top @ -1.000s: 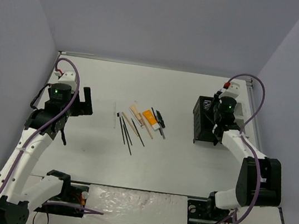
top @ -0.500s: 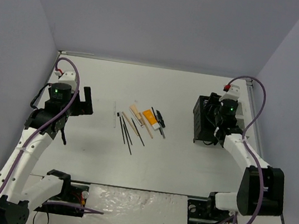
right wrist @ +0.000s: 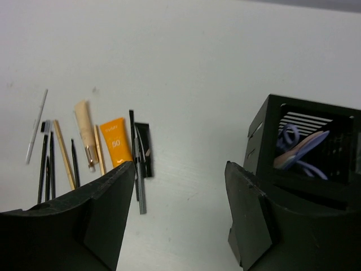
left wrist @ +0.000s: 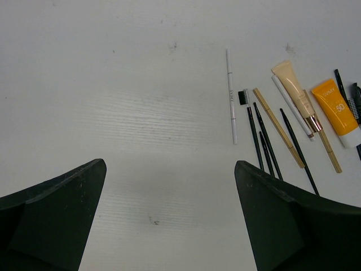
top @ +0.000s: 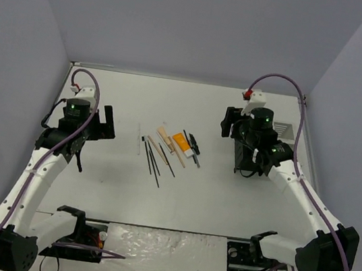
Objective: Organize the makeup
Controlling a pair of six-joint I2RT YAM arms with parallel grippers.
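Lying loose across the middle of the surface (top: 193, 192), the makeup (top: 169, 149) is being faced by the left end effector (left wrist: 170, 166) and right end effector (right wrist: 179, 169), the left held wide open, the right part open, both empty, presumably for transfer into the holder (right wrist: 260, 135).

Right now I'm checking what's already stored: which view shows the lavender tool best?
Right wrist: the lavender tool lies inside the black holder, seen through its opening. Top external shows only the holder, partly behind the right arm; left wrist shows neither.
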